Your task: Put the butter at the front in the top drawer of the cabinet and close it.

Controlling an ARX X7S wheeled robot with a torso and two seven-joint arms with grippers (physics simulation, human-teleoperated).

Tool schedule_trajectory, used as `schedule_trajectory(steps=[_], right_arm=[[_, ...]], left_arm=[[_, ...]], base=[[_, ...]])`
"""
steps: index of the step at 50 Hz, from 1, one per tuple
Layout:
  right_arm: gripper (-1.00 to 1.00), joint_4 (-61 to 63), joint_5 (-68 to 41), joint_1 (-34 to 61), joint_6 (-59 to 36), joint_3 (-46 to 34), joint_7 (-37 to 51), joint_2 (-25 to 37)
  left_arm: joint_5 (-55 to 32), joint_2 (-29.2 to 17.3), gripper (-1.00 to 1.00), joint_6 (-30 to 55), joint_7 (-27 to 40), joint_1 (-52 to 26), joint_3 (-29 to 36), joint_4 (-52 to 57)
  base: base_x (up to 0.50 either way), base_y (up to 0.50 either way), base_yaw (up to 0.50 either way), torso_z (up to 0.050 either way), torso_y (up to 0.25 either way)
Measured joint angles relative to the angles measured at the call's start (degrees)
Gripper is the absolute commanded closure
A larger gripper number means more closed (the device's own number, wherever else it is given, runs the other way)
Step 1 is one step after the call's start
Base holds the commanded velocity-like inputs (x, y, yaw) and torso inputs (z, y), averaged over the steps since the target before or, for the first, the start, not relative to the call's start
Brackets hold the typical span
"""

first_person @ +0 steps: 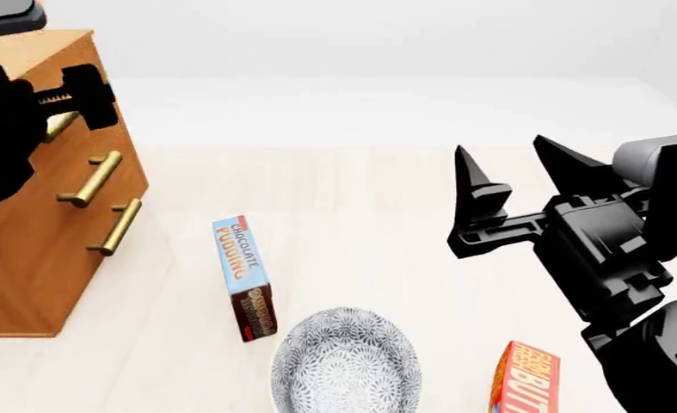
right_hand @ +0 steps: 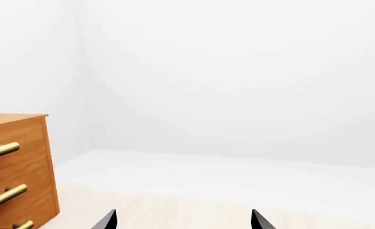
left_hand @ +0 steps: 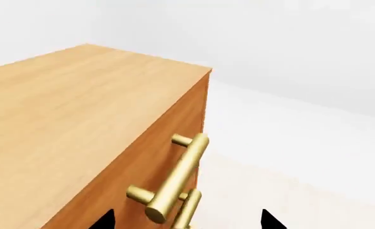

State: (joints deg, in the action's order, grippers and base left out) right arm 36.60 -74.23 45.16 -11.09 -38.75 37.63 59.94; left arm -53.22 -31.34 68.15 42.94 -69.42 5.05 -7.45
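Noted cabinet [first_person: 28, 258] at far left of head view, on pale worktop [first_person: 350, 198], orange-brown, three brass bar handles down its front. Seen shut: top drawer [left_hand: 143, 162], front flush with the cabinet face, its handle [left_hand: 174, 179] standing out close ahead of the left wrist camera, a second handle [left_hand: 187, 210] just below it.

Found left claw [first_person: 69, 99] raised at the cabinet's upper front, level with the top handle, near it. Could not tell contact. Could not tell from head view whether spread or pressed together; in left wrist view two dark fingertips [left_hand: 105, 220] showed well apart at either side of the handle, so taken as spread, holding nothing.

Found right claw [first_person: 522, 176] held high over the worktop at right, well apart from everything, fingers [first_person: 476, 185] spread wide, pinching nothing. Same in right wrist view, tips apart, pointed toward a bare wall with the cabinet's edge off to one side.

Logged bowl [first_person: 344, 361], grey patterned, at bottom centre. Pudding box [first_person: 244, 275], blue and brown, just beside it toward the cabinet, leaning. Butter [first_person: 527, 379], red carton with orange lettering, at the near edge right of the bowl, partly cut off by the frame, under the right arm, untouched.
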Motion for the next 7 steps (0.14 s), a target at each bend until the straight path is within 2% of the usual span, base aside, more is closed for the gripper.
schedule_trajectory(steps=[7], right_arm=[[-1.00, -0.3, 0.0, 1.4, -1.3, -0.5, -0.2, -1.3]], left_arm=[[-3.2, 0.8, -1.00, -0.5, -2.1, -0.3, 0.5, 22.3]], base=[[0.00, 0.00, 0.00, 0.000, 0.000]])
